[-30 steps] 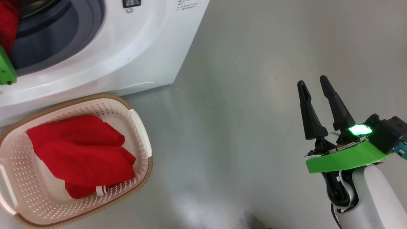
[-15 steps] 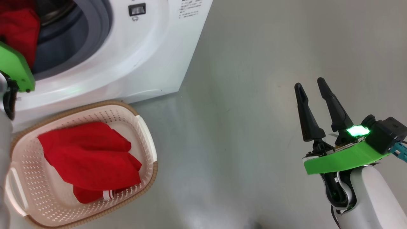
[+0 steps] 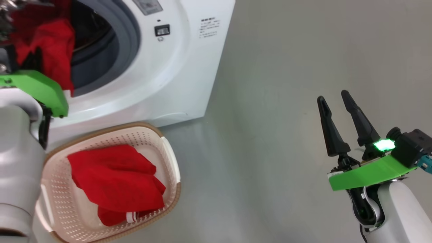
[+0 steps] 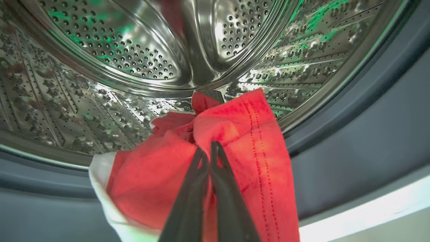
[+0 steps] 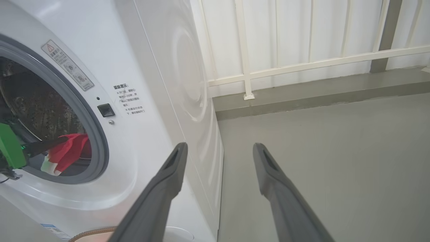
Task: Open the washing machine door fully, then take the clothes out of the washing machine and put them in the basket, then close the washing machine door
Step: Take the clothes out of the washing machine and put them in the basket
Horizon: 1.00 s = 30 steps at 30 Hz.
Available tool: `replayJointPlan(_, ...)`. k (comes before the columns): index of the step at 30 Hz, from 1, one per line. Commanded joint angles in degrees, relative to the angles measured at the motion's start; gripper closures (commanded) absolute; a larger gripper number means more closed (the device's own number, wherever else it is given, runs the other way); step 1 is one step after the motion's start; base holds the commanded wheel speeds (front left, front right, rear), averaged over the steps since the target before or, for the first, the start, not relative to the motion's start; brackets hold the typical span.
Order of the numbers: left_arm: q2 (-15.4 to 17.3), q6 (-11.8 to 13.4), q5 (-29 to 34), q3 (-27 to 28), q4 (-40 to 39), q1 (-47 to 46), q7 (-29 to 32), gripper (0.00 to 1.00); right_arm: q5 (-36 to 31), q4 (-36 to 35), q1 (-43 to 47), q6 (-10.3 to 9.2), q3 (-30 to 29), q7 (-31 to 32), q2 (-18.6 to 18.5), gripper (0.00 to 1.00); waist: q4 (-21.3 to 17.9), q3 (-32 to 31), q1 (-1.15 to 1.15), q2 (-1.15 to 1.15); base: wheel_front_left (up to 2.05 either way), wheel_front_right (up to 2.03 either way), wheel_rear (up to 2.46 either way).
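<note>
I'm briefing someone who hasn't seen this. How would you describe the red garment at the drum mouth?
Find the white washing machine and look into its round opening, at the front edge of the steel drum. There the left gripper is shut on a red garment with a white band. Unlike the red clothes lying in the basket, it hangs pinched between dark fingers.

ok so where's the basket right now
In the head view the basket sits on the floor at the lower left, just in front of the washing machine, with red clothes lying in it.
</note>
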Motion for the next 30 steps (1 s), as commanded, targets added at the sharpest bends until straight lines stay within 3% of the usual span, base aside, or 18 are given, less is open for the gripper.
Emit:
replayJointPlan(1,2.1,-0.7,-0.3,0.5,-1.7,0.9,-1.1,1.00,0.4,-1.0,1.3,0.09,0.9,-0.3,-0.9,0.00,2.0,-2.2,0.00,0.00,0.00,0.00,0.00)
replayJointPlan(12,1.1,-1.1,-0.1,-0.2,-11.1,7.7,-2.7,1.00,1.1,-0.5,3.2,0.09,0.6,-0.3,-2.5,0.00,6.0,-8.1,0.00,0.00,0.00,0.00,0.00)
replayJointPlan(22,3.1,-0.4,0.1,-0.5,-29.1,20.9,-2.6,1.00,1.7,0.6,5.9,0.09,0.4,-0.3,-3.6,0.00,9.6,-13.5,0.00,0.00,0.00,0.00,0.00)
replayJointPlan(30,7.0,2.4,-1.7,0.4,-50.2,30.4,4.1,1.00,2.0,0.9,7.6,0.09,0.5,-0.3,-3.7,0.00,11.2,-16.4,0.00,0.00,0.00,0.00,0.00)
